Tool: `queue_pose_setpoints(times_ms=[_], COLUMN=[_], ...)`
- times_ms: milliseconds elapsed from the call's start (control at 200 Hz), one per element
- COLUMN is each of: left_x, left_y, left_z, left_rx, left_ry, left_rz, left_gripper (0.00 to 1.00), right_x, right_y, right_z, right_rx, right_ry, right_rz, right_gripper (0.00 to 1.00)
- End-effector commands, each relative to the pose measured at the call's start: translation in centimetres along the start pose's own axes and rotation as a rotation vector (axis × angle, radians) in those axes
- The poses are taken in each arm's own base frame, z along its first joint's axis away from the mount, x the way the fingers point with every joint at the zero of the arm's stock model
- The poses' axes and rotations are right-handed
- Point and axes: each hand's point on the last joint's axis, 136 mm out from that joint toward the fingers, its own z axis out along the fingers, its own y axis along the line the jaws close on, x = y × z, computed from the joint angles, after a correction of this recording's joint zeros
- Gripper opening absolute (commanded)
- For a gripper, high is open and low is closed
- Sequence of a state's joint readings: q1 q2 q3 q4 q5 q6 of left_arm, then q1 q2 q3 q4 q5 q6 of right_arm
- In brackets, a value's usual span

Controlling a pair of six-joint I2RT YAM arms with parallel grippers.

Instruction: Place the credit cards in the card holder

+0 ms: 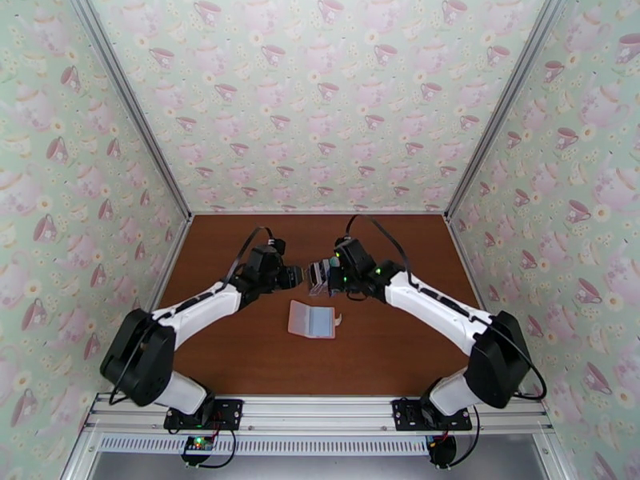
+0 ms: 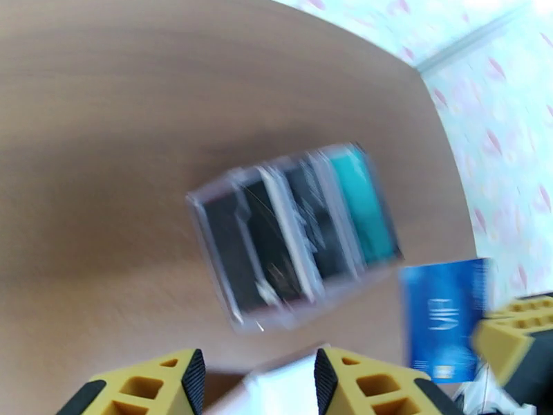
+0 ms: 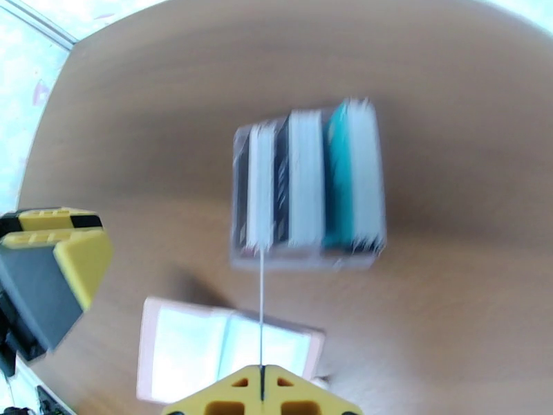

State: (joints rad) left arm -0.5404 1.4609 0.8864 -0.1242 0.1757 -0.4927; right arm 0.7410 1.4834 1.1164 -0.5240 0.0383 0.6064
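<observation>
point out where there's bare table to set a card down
Bare table runs along the back wall, behind the clear card rack. More lies between the open card holder and the near edge, between the arms. Crowded in the middle: left gripper, right gripper and rack bunch together just beyond the holder.

Card rack [image 1: 318, 278] between left pincer [image 1: 298, 276] and right pincer [image 1: 329, 275], blue card [image 2: 442, 319] clamped in the right, wallet [image 1: 312, 320] on their near side, bare worktop [image 1: 384, 346] outward.
</observation>
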Motion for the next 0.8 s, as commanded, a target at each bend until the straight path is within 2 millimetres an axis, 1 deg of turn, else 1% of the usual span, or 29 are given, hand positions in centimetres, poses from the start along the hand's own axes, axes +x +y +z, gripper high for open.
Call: queue_pose_setpoints(times_ms=[0, 140, 305, 436, 561, 686, 791], left_x=[2.8, 4.9, 6.9, 8.2, 9.0, 9.7, 10.1], left_y=[0.4, 0.4, 0.5, 1.5, 2.3, 2.8, 3.6], left_z=[-0.7, -1.1, -1.2, -1.1, -0.8, -0.4, -0.1], left_rx=[-0.018, -0.019, -0.006, -0.032, -0.050, -0.059, -0.092], left_ry=[0.056, 0.084, 0.121, 0.141, 0.159, 0.171, 0.180], left_rz=[0.017, 0.036, 0.053, 0.059, 0.061, 0.063, 0.070], left_gripper=[0.47, 0.45, 0.41, 0.41, 0.40, 0.40, 0.41], right_x=[0.4, 2.4, 4.1, 5.1, 5.9, 6.5, 6.9], right_y=[2.4, 2.8, 3.2, 3.3, 3.3, 2.8, 3.1], right_z=[-0.4, 0.2, 0.8, 1.6, 2.3, 3.0, 3.7], right_rx=[-0.136, -0.187, -0.203, -0.225, -0.253, -0.254, -0.289], right_ry=[-0.052, -0.053, -0.044, -0.039, -0.039, -0.041, -0.034], right_rz=[0.110, 0.160, 0.169, 0.195, 0.226, 0.242, 0.264], right_gripper=[0.00, 0.00, 0.00, 0.00, 0.00, 0.00, 0.00])
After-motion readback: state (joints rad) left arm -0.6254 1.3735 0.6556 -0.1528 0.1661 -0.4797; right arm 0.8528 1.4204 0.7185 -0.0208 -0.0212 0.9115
